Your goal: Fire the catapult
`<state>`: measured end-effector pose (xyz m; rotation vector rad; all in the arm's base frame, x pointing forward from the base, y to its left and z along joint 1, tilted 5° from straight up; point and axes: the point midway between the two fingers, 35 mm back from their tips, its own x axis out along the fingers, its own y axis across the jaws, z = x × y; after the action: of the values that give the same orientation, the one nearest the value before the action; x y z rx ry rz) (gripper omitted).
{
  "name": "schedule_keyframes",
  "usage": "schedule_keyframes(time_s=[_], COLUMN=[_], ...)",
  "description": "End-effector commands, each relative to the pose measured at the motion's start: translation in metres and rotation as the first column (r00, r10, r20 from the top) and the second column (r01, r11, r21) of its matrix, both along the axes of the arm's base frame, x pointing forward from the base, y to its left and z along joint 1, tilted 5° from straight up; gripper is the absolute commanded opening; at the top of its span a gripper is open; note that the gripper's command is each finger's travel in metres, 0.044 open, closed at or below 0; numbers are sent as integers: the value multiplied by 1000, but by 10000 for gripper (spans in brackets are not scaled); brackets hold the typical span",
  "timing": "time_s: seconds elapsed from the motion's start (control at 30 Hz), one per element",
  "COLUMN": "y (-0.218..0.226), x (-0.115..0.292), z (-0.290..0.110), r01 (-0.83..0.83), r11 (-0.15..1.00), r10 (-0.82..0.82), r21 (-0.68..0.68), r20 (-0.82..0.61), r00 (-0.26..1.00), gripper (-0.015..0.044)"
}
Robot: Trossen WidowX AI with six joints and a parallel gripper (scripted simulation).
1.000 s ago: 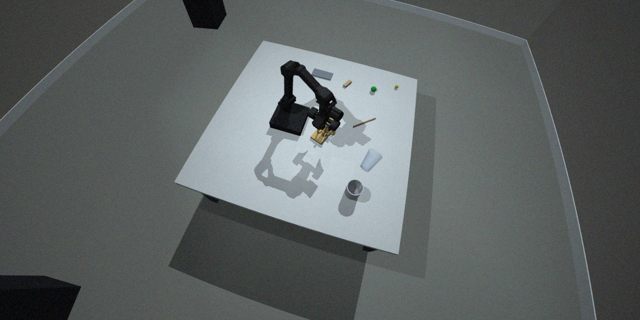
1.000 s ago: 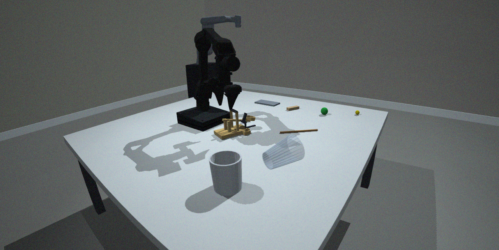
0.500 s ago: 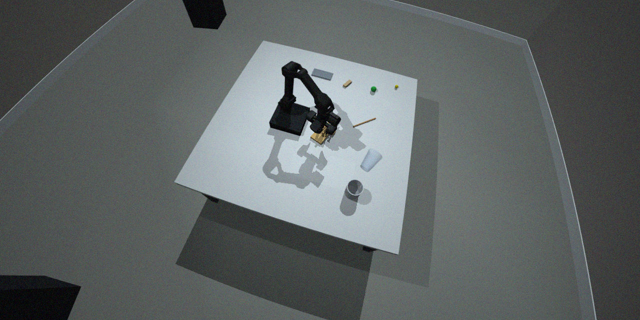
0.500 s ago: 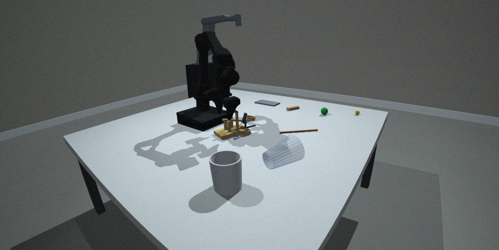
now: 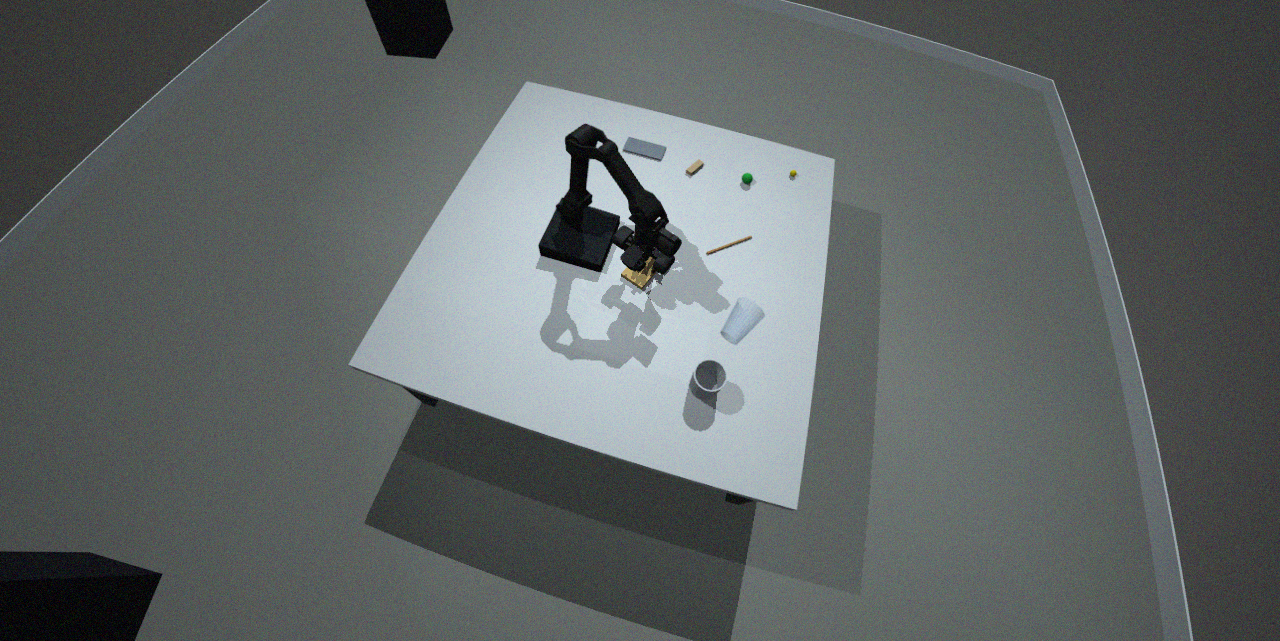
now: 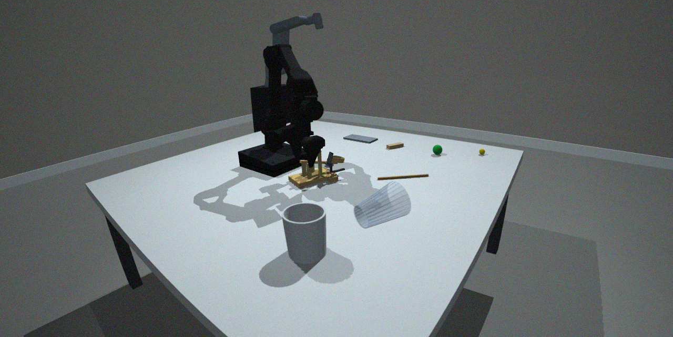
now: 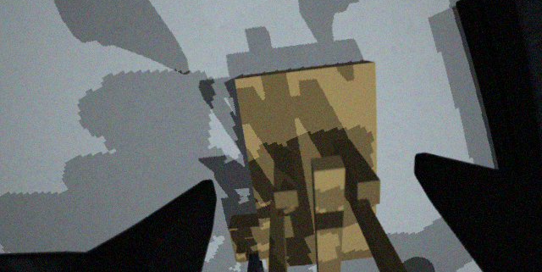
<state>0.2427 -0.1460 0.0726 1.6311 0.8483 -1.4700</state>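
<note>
The wooden catapult (image 5: 636, 275) (image 6: 313, 177) (image 7: 305, 107) stands on the white table (image 5: 501, 323) just in front of the arm's base (image 5: 572, 243). My gripper (image 5: 644, 259) (image 6: 315, 153) (image 7: 314, 177) is open and empty. It hangs low over the catapult, with one finger on each side of the uprights in the wrist view. The white mug (image 5: 709, 375) (image 6: 305, 231) stands upright near the table's front edge. No ball shows at the catapult; its spoon end is hidden under the arm.
A ribbed clear cup (image 5: 742, 320) (image 6: 381, 204) lies on its side beside the mug. A thin wooden stick (image 5: 727, 245) (image 6: 403, 176), a green ball (image 5: 746, 178) (image 6: 437, 149), a small yellow ball (image 5: 792, 174) (image 6: 481, 151), a wooden block (image 5: 693, 167) (image 6: 394, 145) and a grey slab (image 5: 644, 147) (image 6: 360, 138) lie farther back.
</note>
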Motion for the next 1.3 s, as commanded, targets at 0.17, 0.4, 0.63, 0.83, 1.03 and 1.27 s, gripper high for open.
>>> schedule_keyframes(time_s=[0.17, 0.4, 0.63, 0.83, 1.03, 1.27], y=[2, 3, 3, 2, 2, 1], x=[0, 0, 0, 2, 2, 2], z=[-16, -28, -35, -32, -32, -29], r01=[4, 4, 4, 0, 0, 0], r11=[1000, 1000, 1000, 1000, 1000, 1000], r10=[-3, -3, -3, 0, 0, 0], r21=[11, 11, 11, 3, 3, 3], r20=[-8, -8, -8, -3, -3, -3], r00=[1000, 1000, 1000, 1000, 1000, 1000], gripper=[440, 440, 440, 309, 171, 105])
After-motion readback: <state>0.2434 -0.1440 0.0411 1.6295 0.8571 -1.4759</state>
